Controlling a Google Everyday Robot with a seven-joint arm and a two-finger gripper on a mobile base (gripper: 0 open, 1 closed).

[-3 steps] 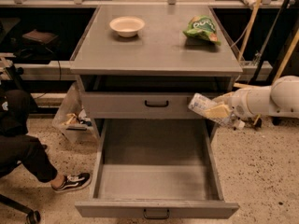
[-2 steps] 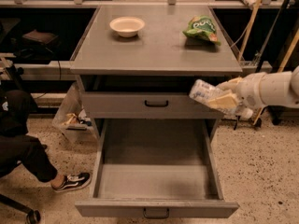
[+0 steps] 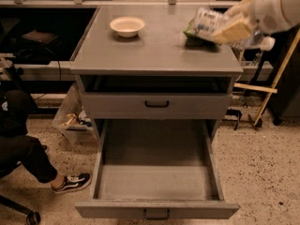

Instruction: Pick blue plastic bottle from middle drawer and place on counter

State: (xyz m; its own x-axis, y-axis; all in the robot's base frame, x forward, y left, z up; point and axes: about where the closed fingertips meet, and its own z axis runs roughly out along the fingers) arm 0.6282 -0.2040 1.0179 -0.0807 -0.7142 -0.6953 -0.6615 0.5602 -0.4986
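Observation:
My gripper (image 3: 225,28) is shut on the blue plastic bottle (image 3: 207,21) and holds it tilted above the right rear part of the counter (image 3: 154,50). The bottle's label end points left; its white cap (image 3: 268,43) sticks out past the counter's right edge. The middle drawer (image 3: 157,172) is pulled fully open at the bottom and holds nothing. My white arm comes in from the upper right corner.
A white bowl (image 3: 127,26) sits at the counter's back left. A green snack bag (image 3: 191,32) lies at the back right, mostly hidden behind the bottle. A handled drawer (image 3: 157,105) above is shut. A seated person's leg and shoe (image 3: 70,183) are at the left.
The gripper with the bottle has risen from beside the cabinet's right side, at drawer height, to above the counter's right rear.

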